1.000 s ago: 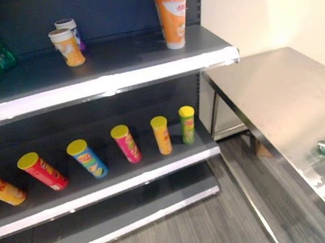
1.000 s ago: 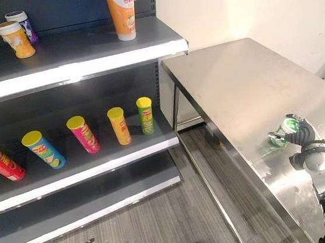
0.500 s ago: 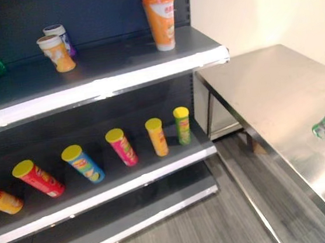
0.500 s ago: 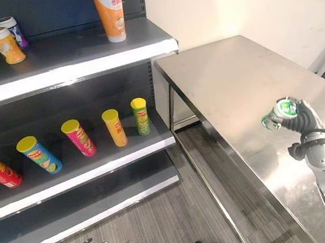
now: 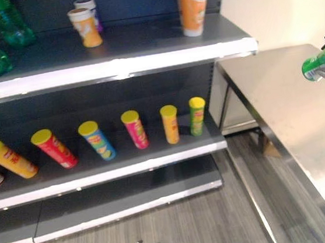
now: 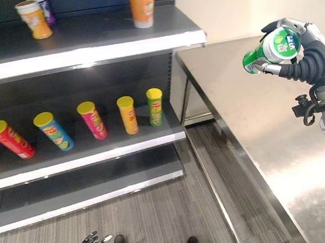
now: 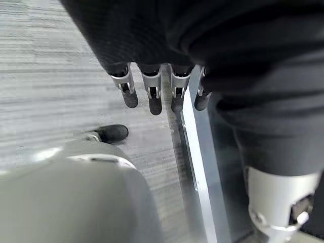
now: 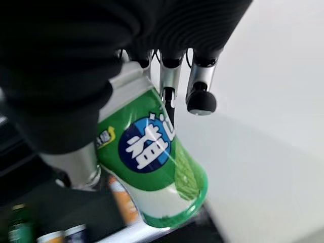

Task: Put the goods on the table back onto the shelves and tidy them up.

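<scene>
1. Setting: a dark shelf unit (image 6: 83,42) stands beside a steel table (image 6: 251,123), on a grey plank floor.
2. Task item: a green can (image 6: 272,50) is held in the air above the table, lying nearly sideways, with the right hand (image 6: 305,61) curled round it.
3. The left hand (image 7: 152,93) hangs low near the floor, fingers relaxed and empty.
4. Risk: judged from the sideways hold, the can may slip on the way across, or tip when set down.
5. Obstructions: an orange cup (image 6: 142,3) stands at the upper shelf's near end; tubes (image 6: 128,115) stand in a row along the middle shelf, so a careless placement could knock them.
</scene>
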Controlling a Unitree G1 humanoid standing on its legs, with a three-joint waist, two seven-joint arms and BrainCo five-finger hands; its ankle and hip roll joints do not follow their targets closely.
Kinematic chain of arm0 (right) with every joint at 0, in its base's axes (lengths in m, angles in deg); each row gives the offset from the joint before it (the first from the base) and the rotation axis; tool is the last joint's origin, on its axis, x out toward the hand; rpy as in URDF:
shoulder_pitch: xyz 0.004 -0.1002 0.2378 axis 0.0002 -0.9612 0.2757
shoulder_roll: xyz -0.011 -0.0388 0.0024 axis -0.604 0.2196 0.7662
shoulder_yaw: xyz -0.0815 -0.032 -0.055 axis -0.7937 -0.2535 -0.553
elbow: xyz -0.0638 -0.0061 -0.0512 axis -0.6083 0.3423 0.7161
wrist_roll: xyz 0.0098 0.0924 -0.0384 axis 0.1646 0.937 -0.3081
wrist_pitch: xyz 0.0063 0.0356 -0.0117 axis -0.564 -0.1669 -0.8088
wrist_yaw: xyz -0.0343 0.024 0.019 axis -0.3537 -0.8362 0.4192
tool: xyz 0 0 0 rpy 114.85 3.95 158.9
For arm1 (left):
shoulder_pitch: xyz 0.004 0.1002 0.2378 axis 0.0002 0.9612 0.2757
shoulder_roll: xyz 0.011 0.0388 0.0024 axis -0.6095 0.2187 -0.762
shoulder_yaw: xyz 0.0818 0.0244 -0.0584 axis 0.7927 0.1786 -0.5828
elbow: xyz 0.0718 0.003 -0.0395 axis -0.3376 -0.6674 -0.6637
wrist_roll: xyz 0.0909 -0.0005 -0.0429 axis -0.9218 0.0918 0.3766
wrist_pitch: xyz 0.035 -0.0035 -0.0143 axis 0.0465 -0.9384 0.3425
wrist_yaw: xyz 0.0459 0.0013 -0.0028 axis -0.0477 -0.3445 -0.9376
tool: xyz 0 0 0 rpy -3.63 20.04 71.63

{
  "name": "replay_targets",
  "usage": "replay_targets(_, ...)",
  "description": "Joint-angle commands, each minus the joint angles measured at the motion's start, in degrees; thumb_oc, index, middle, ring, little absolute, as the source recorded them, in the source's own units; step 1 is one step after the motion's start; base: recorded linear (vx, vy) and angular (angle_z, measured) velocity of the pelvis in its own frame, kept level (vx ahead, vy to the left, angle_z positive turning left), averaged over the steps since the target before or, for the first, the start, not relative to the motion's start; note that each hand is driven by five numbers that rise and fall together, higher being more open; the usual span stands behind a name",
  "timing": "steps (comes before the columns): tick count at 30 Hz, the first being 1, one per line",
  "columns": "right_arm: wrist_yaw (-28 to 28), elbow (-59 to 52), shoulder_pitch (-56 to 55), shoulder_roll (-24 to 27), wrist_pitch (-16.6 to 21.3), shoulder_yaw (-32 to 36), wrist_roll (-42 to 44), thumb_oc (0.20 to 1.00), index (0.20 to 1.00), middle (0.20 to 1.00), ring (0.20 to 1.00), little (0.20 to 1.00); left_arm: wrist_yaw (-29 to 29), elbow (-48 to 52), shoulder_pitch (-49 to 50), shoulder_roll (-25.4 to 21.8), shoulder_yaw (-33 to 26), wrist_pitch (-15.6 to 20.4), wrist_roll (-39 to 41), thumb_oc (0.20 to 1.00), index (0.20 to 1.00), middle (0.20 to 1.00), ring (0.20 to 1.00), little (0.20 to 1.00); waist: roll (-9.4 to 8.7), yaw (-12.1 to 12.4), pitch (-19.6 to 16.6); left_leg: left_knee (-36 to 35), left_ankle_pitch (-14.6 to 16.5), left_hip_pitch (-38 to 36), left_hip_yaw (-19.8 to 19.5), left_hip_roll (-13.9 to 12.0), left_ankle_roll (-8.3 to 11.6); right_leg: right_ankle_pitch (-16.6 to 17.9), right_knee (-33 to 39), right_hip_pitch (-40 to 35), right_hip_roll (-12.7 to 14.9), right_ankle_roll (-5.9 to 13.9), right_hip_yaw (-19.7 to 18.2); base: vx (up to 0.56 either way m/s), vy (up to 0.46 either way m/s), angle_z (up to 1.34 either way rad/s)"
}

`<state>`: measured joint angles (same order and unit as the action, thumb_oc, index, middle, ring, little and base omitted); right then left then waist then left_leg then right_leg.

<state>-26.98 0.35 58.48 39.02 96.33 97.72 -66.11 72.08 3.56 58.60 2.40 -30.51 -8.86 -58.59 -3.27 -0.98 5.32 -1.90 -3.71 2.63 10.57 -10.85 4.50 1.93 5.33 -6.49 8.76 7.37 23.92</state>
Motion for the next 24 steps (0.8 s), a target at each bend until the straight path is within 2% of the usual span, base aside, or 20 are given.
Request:
replay_targets(1, -0.36, 0.04, 6.59, 1.41, 1.37, -0.98, 3.26, 0.200, 0.200, 0.200, 0.200, 0.200, -0.60, -0.11, -2.66, -3.20, 0.96, 1.36, -0.24, 1.000, 1.000, 1.000, 1.000, 1.000, -2.06, 2.13, -1.94, -1.73, 0.78, -2.59, -0.94, -1.76, 3.39, -2.25, -2.03, 1.11, -0.81, -0.72, -4.19, 0.07, 0.294, 0.21)
replay_targets(2, -0.79, -0.47, 8.56, 1.53, 1.26, -2.97, 3.36, 0.200, 0.200, 0.200, 0.200, 0.200, -0.50, -0.26, -2.71, -3.38, 1.09, 1.37, -0.65, 1.000, 1.000, 1.000, 1.000, 1.000, -2.26, 2.38, -2.13, -0.95, 1.61, -2.34, -1.09, -0.54, 2.76, -2.00, -2.52, 1.14, 0.50, -0.28, -4.21, 0.08, 0.411, 0.22)
replay_targets(3, -1.28, -0.52, 12.90, 1.56, 0.89, -7.46, 3.43, 0.200, 0.200, 0.200, 0.200, 0.200, -0.40, -0.64, -2.54, -4.03, 1.46, 1.55, -1.04, 1.000, 1.000, 1.000, 1.000, 1.000, -2.38, 3.44, -2.24, 0.19, 3.39, -2.52, -1.36, 1.75, 1.67, -1.87, -4.38, 1.55, 3.08, 0.77, -4.47, 0.05, 0.334, 0.19)
replay_targets(4, -1.24, -0.36, 13.30, 1.57, 0.91, -7.79, 3.41, 0.200, 0.200, 0.200, 0.200, 0.200, -0.40, -0.65, -2.55, -3.99, 1.32, 1.55, -1.04, 1.000, 1.000, 1.000, 1.000, 1.000, -2.44, 3.25, -2.35, 0.20, 3.23, -2.27, -1.38, 1.90, 1.55, -1.73, -4.38, 1.77, 3.23, 0.81, -4.45, 0.05, 0.329, 0.14)
replay_targets(7, -1.96, 1.04, 18.98, 2.04, 0.13, -13.96, 2.84, 0.200, 0.200, 0.200, 0.200, 0.200, -0.16, -0.55, -2.47, -5.07, 1.44, 1.70, -1.73, 1.000, 1.000, 1.000, 1.000, 1.000, -2.70, 4.33, -2.61, -0.31, 4.80, -3.51, -0.66, 5.25, -0.36, -1.26, -8.77, 3.14, 6.75, 2.10, -4.85, 0.05, 0.295, 0.07)
replay_targets(8, -2.42, 2.05, 23.25, 2.17, -0.48, -18.40, 2.59, 0.200, 0.200, 0.200, 0.200, 0.200, 0.02, -0.32, -2.56, -5.95, 1.47, 1.58, -1.71, 1.000, 1.000, 1.000, 1.000, 1.000, -2.90, 4.76, -2.09, -1.16, 5.02, -4.74, -0.43, 6.90, -1.75, 0.26, -13.75, 4.85, 9.10, 2.57, -5.75, 0.05, 0.284, 0.08)
replay_targets(10, -2.40, 2.75, 25.56, 2.38, -0.68, -20.62, 2.35, 0.200, 0.200, 0.200, 0.200, 0.200, 0.07, -0.06, -2.56, -6.39, 1.50, 1.58, -1.73, 1.000, 1.000, 1.000, 1.000, 1.000, -2.96, 4.75, -1.87, -1.74, 4.81, -5.09, -0.56, 7.38, -2.31, 1.03, -16.06, 5.99, 9.60, 2.45, -6.34, 0.05, 0.192, 0.05)
replay_targets(11, -2.66, 3.81, 27.73, 2.53, -0.85, -23.03, 2.62, 0.200, 0.200, 0.200, 0.200, 0.200, 0.08, 0.28, -2.76, -7.28, 1.88, 1.50, -1.92, 1.000, 1.000, 1.000, 1.000, 1.000, -3.04, 4.84, -1.39, -2.39, 4.87, -5.75, -1.03, 7.60, -2.52, 1.58, -19.45, 7.82, 8.94, 2.49, -8.13, 0.05, 0.122, 0.05)
replay_targets(13, -2.65, 3.89, 27.92, 2.53, -0.83, -23.17, 2.63, 0.200, 0.200, 0.200, 0.200, 0.200, 0.08, 0.28, -2.78, -7.25, 1.83, 1.49, -1.92, 1.000, 1.000, 1.000, 1.000, 1.000, -3.01, 4.78, -1.57, -2.44, 4.70, -5.49, -1.02, 7.59, -2.55, 1.79, -19.28, 8.03, 8.90, 2.44, -8.13, 0.02, 0.028, 0.03)
replay_targets(15, -3.00, 4.76, 31.12, 3.50, -1.24, -25.80, 3.47, 0.200, 0.200, 0.200, 0.200, 0.200, 0.36, 0.78, -3.61, -8.17, 2.63, 1.59, -1.46, 1.000, 1.000, 1.000, 1.000, 1.000, -3.04, 4.34, -1.24, -2.95, 4.52, -5.60, -2.58, 7.63, -2.36, 0.06, -17.23, 9.72, 4.98, 1.61, -12.21, 0.06, -0.027, 0.13)
replay_targets(16, -3.00, 7.14, 35.77, 4.36, -1.05, -29.75, 5.21, 0.200, 0.200, 0.200, 0.200, 0.200, 0.31, 0.66, -3.81, -8.83, 2.83, 1.73, -0.54, 1.000, 1.000, 1.000, 1.000, 1.000, -3.50, 4.44, -1.27, -2.96, 4.68, -5.31, -3.49, 8.15, -2.10, 0.49, -9.71, 10.25, 2.56, 1.36, -14.81, 0.06, -0.046, 0.20)
replay_targets(17, -2.97, 7.39, 36.27, 4.34, -0.96, -30.23, 5.24, 0.200, 0.200, 0.200, 0.200, 0.200, 0.32, 0.63, -3.79, -8.74, 2.71, 1.75, -0.53, 1.000, 1.000, 1.000, 1.000, 1.000, -3.36, 4.28, -1.22, -2.95, 4.74, -5.39, -3.53, 8.08, -2.07, 0.61, -9.41, 10.00, 2.47, 1.33, -14.71, 0.04, -0.076, 0.20)
replay_targets(19, -3.72, 7.91, 39.74, 5.43, -1.24, -32.44, 6.18, 0.200, 0.200, 0.200, 0.200, 0.200, 0.34, 1.59, -3.18, -8.83, 3.16, 1.60, -0.25, 1.000, 1.000, 1.000, 1.000, 1.000, -4.20, 4.44, -1.19, -2.30, 4.55, -4.94, -4.99, 8.12, -1.70, 0.52, -6.16, 8.21, 1.50, 1.52, -16.52, 0.05, -0.094, 0.38)
replay_targets(20, -3.69, 10.16, 41.98, 5.15, -1.58, -34.18, 7.36, 0.200, 0.200, 0.200, 0.200, 0.200, 0.27, 1.39, -2.94, -8.37, 3.17, 1.42, -0.23, 1.000, 1.000, 1.000, 1.000, 1.000, -4.75, 5.12, -2.40, -2.52, 4.29, -4.62, -5.34, 8.06, -1.23, 1.30, -4.04, 6.94, 1.06, 1.39, -16.41, 0.08, -0.086, 0.70)
replay_targets(24, -4.34, 12.44, 45.07, 4.96, -2.02, -37.51, 8.76, 0.200, 0.200, 0.200, 0.200, 0.200, 0.38, 0.80, -2.32, -7.18, 3.59, 1.37, 0.59, 1.000, 1.000, 1.000, 1.000, 1.000, -4.98, 5.34, -3.81, -2.72, 4.27, -4.77, -6.00, 7.36, -0.60, 1.62, -1.74, 5.05, 0.42, 1.27, -15.54, 0.09, -0.073, 0.33)
